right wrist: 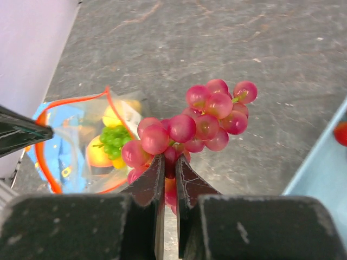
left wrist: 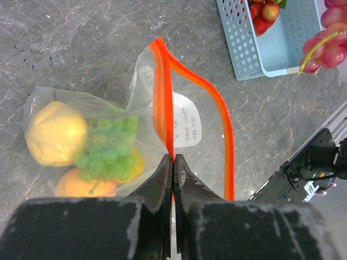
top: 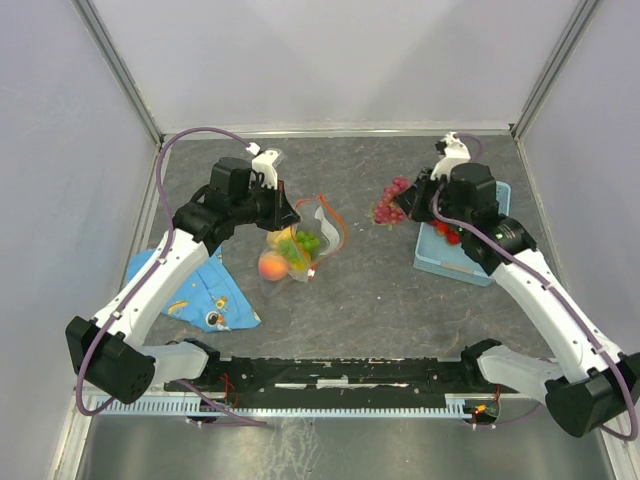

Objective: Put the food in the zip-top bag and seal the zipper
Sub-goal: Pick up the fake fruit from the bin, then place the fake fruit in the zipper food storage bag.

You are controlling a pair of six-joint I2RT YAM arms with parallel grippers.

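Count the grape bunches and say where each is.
2. The green bunch lies inside the bag; the purple bunch is pinched in the right gripper. Another could be hidden in the basket.

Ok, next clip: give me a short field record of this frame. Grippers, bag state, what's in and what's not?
left gripper: shut on the zipper, at the bag mouth
right gripper: shut on the purple grape bunch, between basket and bag
zip-top bag: mouth open, unsealed
inside bag: lemon, green grapes, peach
not bagged: strawberries in the light-blue basket
other: blue cloth by the left arm
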